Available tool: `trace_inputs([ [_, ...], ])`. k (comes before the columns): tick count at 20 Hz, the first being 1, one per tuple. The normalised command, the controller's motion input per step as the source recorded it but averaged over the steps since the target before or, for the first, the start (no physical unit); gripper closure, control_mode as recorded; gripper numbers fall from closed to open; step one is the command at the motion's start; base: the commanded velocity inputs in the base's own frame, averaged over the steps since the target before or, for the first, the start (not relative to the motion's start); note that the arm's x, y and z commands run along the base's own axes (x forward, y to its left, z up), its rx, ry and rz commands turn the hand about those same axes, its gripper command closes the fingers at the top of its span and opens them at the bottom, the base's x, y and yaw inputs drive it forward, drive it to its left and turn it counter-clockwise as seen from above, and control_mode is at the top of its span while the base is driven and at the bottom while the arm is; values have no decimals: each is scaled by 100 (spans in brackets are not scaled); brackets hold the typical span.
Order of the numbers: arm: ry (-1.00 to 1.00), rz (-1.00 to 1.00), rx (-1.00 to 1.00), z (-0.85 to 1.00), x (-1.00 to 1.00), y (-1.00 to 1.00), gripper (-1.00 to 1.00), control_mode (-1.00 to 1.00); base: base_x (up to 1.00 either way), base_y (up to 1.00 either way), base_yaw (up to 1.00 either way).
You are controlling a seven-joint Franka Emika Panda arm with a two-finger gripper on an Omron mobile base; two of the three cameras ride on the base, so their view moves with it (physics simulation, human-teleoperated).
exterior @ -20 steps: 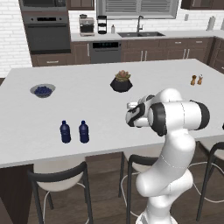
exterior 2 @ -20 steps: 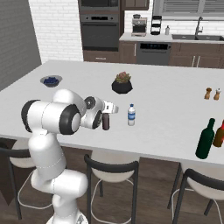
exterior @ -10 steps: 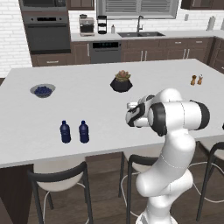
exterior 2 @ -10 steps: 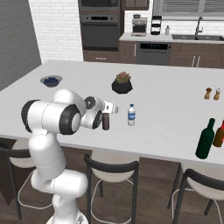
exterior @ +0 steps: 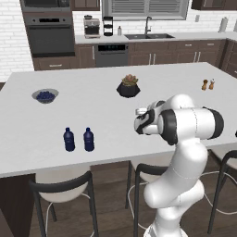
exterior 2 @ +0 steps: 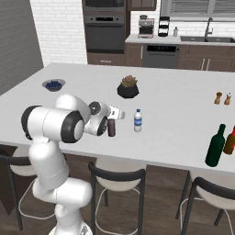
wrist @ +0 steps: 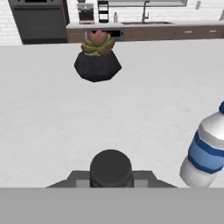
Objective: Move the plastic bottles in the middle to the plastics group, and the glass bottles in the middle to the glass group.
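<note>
The gripper's [exterior 2: 112, 122] jaws have just clamped on the dark bottle [wrist: 110, 167] between them, so it's probably ready to lift.

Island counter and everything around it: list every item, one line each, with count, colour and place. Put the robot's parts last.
small clear plastic water bottle: 1, clear with blue cap and blue band, mid-counter beside the tool
short dark brown bottle: 1, upright near the front edge, in the tool
small dark blue bottles: 2, side by side, front left
tall dark green glass bottle: 1, front right
brown long-necked glass bottle: 1, beside the green one
succulent in black pot: 1, centre
bowl of blue berries: 1, far left
small brown shakers: 2, far right
white-seated stools: 3, along the front
tool: 1, shut on the dark brown bottle
</note>
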Motion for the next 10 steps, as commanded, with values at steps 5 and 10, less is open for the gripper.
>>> trace_inputs([
  [5, 0, -5, 0, 30, -41, -71, 100, -100, 0, 0, 0],
  [10, 4, -8, 0, 50, -29, -84, 100, -100, 0, 0, 0],
])
